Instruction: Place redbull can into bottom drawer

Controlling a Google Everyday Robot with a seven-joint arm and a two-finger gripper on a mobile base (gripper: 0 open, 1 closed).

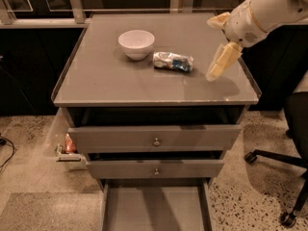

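A white bowl (136,43) sits near the bench's (96,85) back edge, left of centre. Two knobbed drawers (154,137) stand ajar below. An office chair (297,121) stands off the right edge, where parted jaws hover.

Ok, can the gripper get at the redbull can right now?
Probably yes. The gripper hovers just beside the redbull can, only bare tabletop between them; the white bowl sits on the can's other side.

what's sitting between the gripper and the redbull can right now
Nothing visible. The gripper is just right of the redbull can in the view, with only bare tabletop between them; the white bowl sits on the can's far side. The bottom drawer is pulled out below.
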